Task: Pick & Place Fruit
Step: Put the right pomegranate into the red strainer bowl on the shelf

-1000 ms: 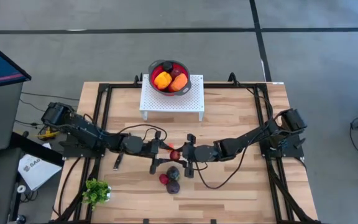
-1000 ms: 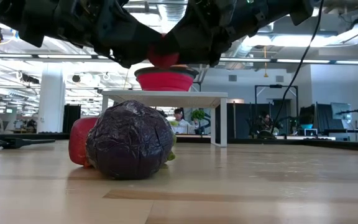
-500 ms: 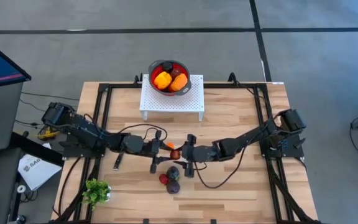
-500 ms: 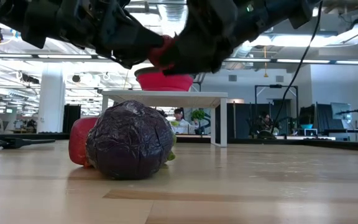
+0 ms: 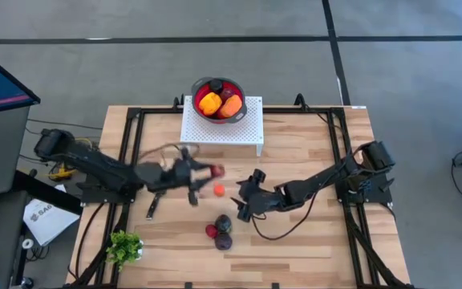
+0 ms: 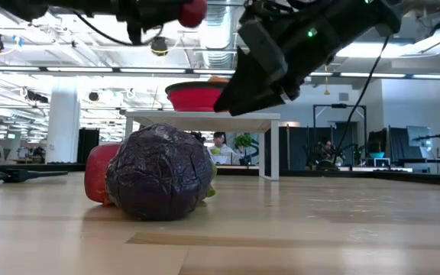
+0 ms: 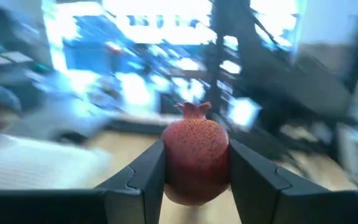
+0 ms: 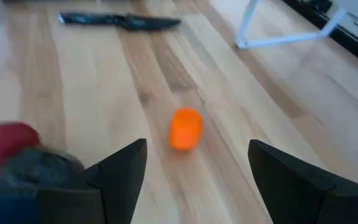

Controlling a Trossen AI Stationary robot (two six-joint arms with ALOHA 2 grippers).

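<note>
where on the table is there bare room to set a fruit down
Bare wood lies right of the white stand, above the right arm, and along the front right edge. The middle is crowded: an orange fruit, three fruits and both arms.

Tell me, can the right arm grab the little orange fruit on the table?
Probably yes: the right gripper is open and empty, the orange fruit lies just ahead, bare wood between them.

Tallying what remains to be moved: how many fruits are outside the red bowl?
5. A red pomegranate is held in the left gripper, an orange fruit lies alone on the table, and three cluster nearer the front edge. More could be hidden.
</note>
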